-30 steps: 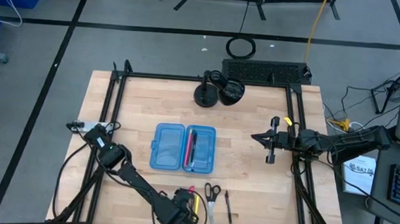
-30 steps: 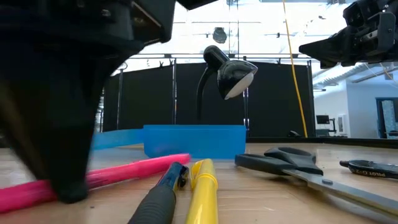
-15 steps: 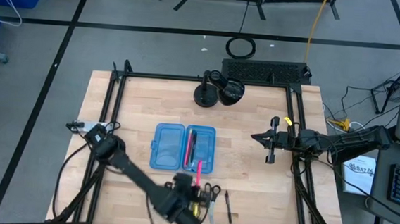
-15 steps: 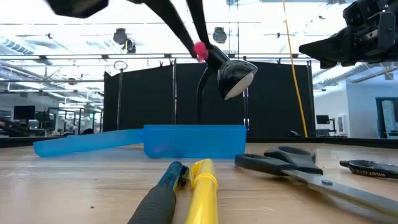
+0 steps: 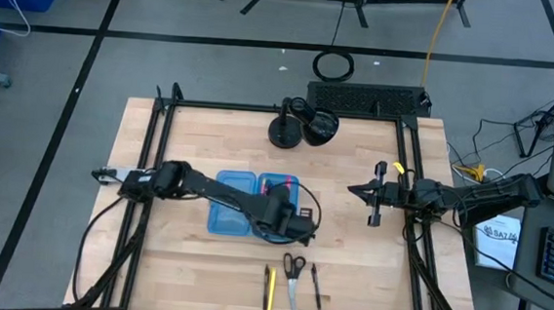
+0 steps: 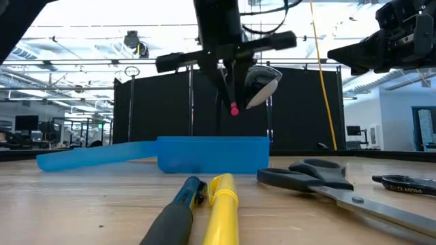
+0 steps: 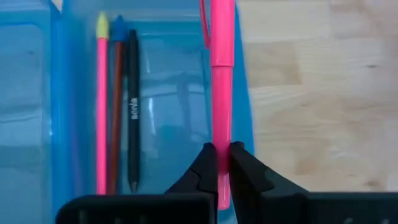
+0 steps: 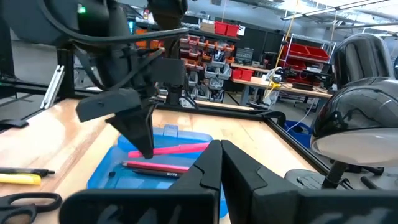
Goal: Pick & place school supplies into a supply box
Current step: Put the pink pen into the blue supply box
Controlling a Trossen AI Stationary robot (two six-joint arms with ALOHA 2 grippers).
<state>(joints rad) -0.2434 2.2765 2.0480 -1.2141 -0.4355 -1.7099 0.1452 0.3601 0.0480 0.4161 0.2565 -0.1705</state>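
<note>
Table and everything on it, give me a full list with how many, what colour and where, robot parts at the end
Table: one, light wood, black frame around it.
Box: one, translucent blue, open at the table's middle.
Pens in box: three, pink, brown-red with a blue cap, and black, side by side in one half.
Pink pen: one, held over the box's edge.
Yellow pen: one, near front edge, a dark pen beside it.
Scissors: one pair, black handles, front edge.
Black pen: one, right of scissors.
Lamp: one, black, at the back.
Left gripper: shut on pink pen, above box.
Right gripper: shut, raised at the right side.
</note>
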